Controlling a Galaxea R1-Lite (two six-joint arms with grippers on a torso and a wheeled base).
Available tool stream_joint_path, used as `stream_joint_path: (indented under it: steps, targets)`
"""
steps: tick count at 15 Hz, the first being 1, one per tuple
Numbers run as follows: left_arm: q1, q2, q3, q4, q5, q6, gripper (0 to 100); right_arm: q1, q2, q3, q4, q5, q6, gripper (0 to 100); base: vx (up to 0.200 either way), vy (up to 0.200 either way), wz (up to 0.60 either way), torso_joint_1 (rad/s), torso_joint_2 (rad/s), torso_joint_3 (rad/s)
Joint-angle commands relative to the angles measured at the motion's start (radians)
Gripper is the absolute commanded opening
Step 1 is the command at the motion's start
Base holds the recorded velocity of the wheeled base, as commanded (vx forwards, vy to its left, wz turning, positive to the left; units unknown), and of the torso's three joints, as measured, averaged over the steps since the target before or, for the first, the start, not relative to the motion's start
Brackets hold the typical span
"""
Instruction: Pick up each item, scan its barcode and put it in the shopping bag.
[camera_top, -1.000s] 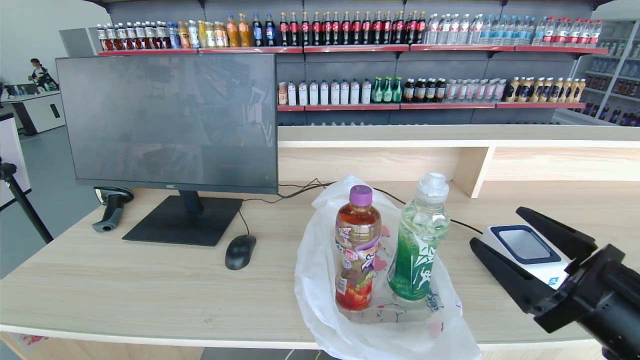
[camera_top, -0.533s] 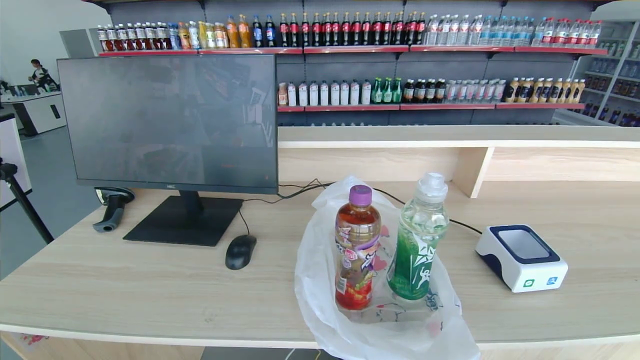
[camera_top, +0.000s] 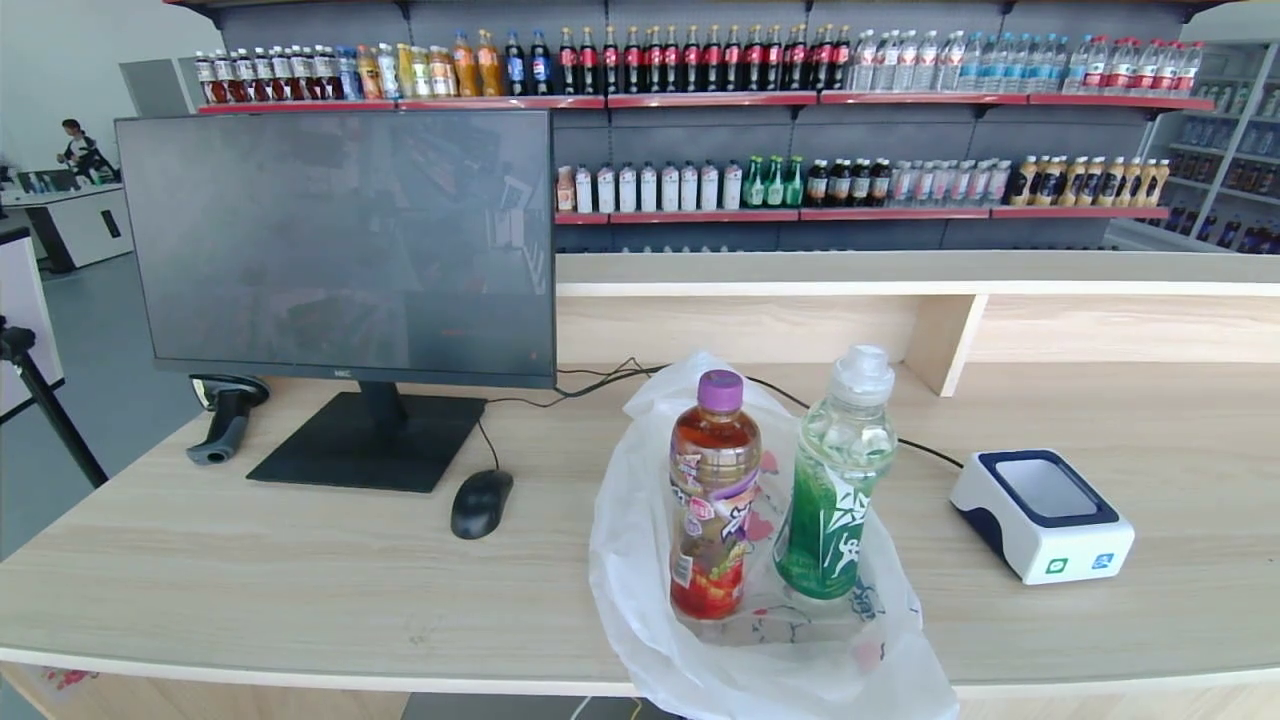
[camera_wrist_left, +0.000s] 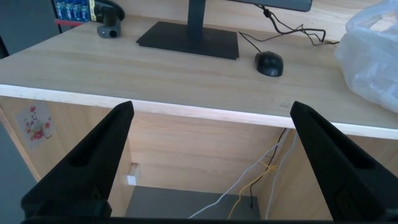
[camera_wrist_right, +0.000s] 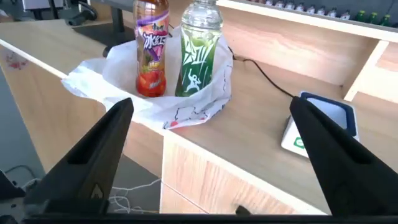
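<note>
The red bottle (camera_top: 715, 500) and the green bottle (camera_top: 838, 480) are standing upright, just beside each other, in the open shopping bag (camera_top: 640, 570) on the table (camera_top: 300, 580). Their caps are pointing up, and the red one is on the left. The white scanner (camera_top: 1042, 512) is sitting to their right. The left wrist view is looking under the table's near edge, where thin wires (camera_wrist_left: 272, 163) are hanging. The left hand (camera_wrist_left: 211, 109) is spreading wide, holding nothing. The right hand (camera_wrist_right: 211, 102) is spreading wide too, holding nothing.

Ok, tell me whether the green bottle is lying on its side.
No, the green bottle stands upright on the shopping bag, beside the red bottle.
</note>
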Motion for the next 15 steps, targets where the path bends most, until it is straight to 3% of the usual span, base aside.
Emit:
stream_joint_path:
  steps: [1,3,6,7,9,11,14,15]
  targets:
    - [0.000,0.000,0.000,0.000,0.000,-0.001,100,0.000,-0.156,0.029,0.052,0.001,-0.019,100,0.000,0.000,0.00,0.000,0.00,0.000]
    - [0.000,0.000,0.000,0.000,0.000,0.002,100,0.000,-0.166,0.075,0.052,0.002,-0.023,100,0.000,0.000,0.00,0.000,0.00,0.000]
    - [-0.002,0.000,0.000,-0.002,0.000,0.005,100,-0.003,-0.193,0.055,0.208,0.008,-0.022,100,0.000,0.000,0.00,0.000,0.00,0.000]
    - [-0.002,0.000,0.000,-0.002,0.000,0.007,100,-0.034,-0.193,0.055,0.210,0.008,-0.009,100,0.000,0.000,0.00,0.000,0.00,0.000]
    - [-0.002,0.000,0.000,-0.002,0.000,0.011,100,-0.201,-0.193,0.056,0.208,0.005,-0.006,100,0.000,0.000,0.00,0.000,0.00,0.000]
    - [-0.002,0.000,0.000,0.000,-0.003,0.031,100,-0.201,-0.193,0.053,0.215,-0.044,0.043,100,0.000,0.000,0.00,0.000,0.00,0.000]
    - [-0.002,0.000,0.000,0.000,-0.003,0.030,100,-0.243,-0.106,0.053,0.211,-0.056,0.055,100,0.000,0.000,0.00,0.000,0.00,0.000]
    - [-0.002,0.000,0.000,0.000,-0.003,0.030,100,-0.394,-0.080,0.055,0.211,-0.056,0.053,100,0.000,0.000,0.00,0.000,0.00,0.000]
